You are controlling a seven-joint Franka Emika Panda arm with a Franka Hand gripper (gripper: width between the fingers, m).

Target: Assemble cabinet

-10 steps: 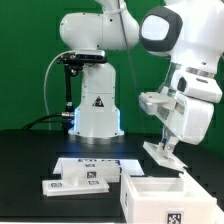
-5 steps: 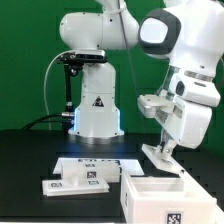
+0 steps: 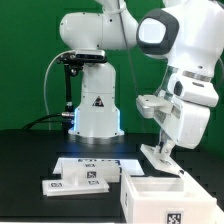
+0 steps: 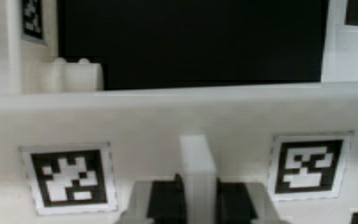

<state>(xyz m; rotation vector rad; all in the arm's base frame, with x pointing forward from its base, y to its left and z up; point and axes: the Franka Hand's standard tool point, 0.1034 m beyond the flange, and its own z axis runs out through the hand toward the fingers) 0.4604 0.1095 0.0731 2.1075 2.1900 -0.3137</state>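
Observation:
My gripper (image 3: 163, 148) hangs just behind the open white cabinet box (image 3: 150, 203) at the front of the exterior view's right. It is shut on a flat white panel (image 3: 160, 157), held tilted just over the box's rim. In the wrist view the fingers (image 4: 158, 200) close on a thin ridge of this panel (image 4: 194, 110), which carries two marker tags, one on each side of the gripper (image 4: 197, 200). More flat white cabinet panels (image 3: 85, 181) with tags lie on the table at the exterior view's left.
The arm's white base (image 3: 95, 105) stands at the back centre. The marker board (image 3: 100, 161) lies flat in front of it. In the wrist view another white tagged part (image 4: 60, 75) shows beyond the held panel, over the black table.
The gripper with the panel has shifted a little toward the exterior view's left. The box and the loose panels have not moved.

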